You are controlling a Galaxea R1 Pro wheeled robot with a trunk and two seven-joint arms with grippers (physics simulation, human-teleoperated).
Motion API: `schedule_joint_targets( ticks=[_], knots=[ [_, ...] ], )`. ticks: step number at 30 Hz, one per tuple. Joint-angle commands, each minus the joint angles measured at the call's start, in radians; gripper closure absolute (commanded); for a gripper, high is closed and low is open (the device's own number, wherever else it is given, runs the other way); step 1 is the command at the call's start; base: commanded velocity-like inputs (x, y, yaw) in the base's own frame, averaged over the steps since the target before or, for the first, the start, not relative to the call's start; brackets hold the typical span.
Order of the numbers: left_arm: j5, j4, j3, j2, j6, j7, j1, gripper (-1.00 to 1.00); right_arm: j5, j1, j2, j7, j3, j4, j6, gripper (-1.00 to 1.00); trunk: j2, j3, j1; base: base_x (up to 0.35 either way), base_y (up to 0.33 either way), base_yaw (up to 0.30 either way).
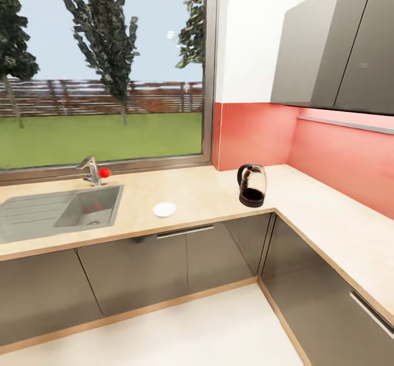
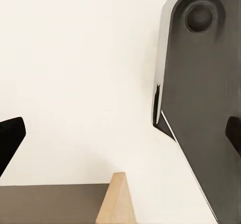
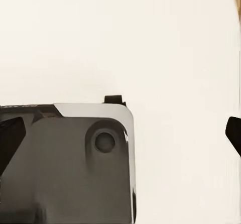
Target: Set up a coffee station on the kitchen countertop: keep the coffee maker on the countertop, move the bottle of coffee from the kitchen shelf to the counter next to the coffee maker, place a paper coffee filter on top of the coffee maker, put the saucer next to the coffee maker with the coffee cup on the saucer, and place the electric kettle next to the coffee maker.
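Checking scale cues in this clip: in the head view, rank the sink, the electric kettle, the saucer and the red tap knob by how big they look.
1. Sink, by far the largest
2. Electric kettle
3. Saucer
4. Red tap knob, smallest
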Motion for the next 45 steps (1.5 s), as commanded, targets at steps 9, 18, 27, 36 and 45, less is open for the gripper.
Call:
schedule_joint_targets(
  ticks=[9,18,27,36,45],
  knots=[
    [-0.002,-0.01,-0.002,-0.016,-0.055,-0.009,-0.038,-1.0,0.006,-0.001,0.048,0.0,-0.013,-0.037,-0.003,-1.0,-0.002,0.001,0.001,0.066,-0.061,-0.016],
    [-0.003,-0.222,-0.004,-0.012,-0.057,-0.106,-0.095,-1.0,0.011,-0.001,0.04,0.002,-0.009,-0.095,0.0,-1.0,-0.002,0.001,0.001,0.0,0.0,0.0],
    [0.002,-0.919,0.003,0.047,0.256,-0.762,-0.122,-1.0,0.01,-0.001,0.051,0.007,-0.007,-0.118,0.0,-1.0,-0.002,0.001,0.001,0.0,0.0,0.0],
    [0.005,-1.146,0.062,0.059,0.621,-1.04,-0.271,-1.0,0.011,-0.001,0.111,0.01,-0.005,-0.255,0.001,-1.0,-0.002,0.001,0.001,0.0,0.0,0.0],
    [0.005,-1.16,0.149,0.061,0.919,-1.217,-0.584,-1.0,0.014,-0.001,0.131,0.007,-0.003,-0.274,0.001,-1.0,-0.002,0.001,0.001,0.0,0.0,0.0]
  ],
)
